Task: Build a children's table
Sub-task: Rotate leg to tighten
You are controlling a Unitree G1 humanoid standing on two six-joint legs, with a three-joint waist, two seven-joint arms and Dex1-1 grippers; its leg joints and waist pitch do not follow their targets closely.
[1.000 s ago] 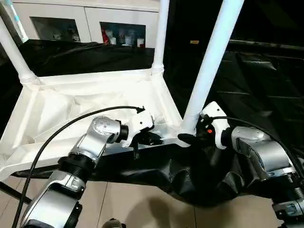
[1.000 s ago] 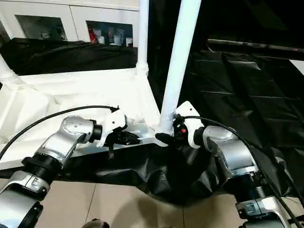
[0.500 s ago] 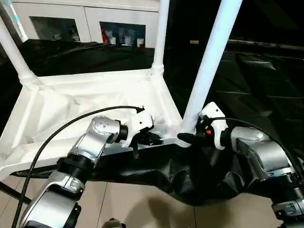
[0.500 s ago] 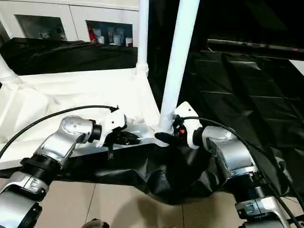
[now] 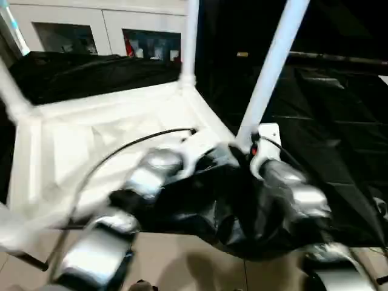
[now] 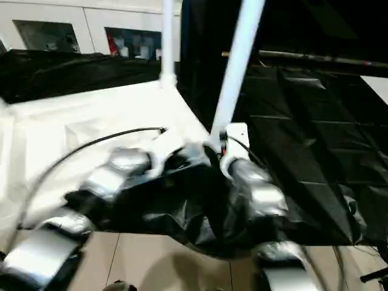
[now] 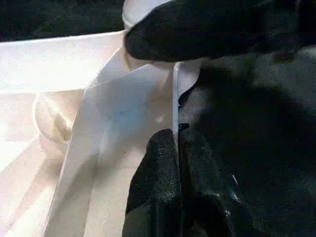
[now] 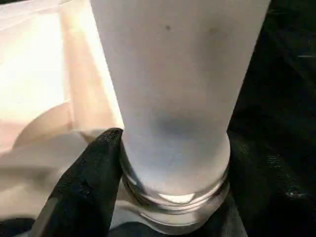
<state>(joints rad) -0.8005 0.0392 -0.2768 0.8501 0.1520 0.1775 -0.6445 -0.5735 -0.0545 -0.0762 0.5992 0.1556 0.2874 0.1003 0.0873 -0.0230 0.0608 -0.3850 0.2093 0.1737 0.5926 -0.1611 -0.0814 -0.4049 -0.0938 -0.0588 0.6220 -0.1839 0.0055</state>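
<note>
I'm pinching the table top [image 5: 115, 130] rim with my left hand [image 7: 176, 148] fully closed; my right hand [image 8: 106, 163] is gripping the nearest leg [image 8: 173, 98] at its socket.

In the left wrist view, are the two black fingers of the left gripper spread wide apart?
No. The left gripper has its black fingers pressed together, pinching the thin edge of the white plastic rectangular table top.

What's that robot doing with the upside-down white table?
It is building a children's table, which lies upside down on a black cloth with legs sticking up. The left gripper, jaws shut, pinches the thin edge of the tabletop. The right gripper sits at the base of the nearest leg, one finger pressed against it where it enters its corner socket.
</note>
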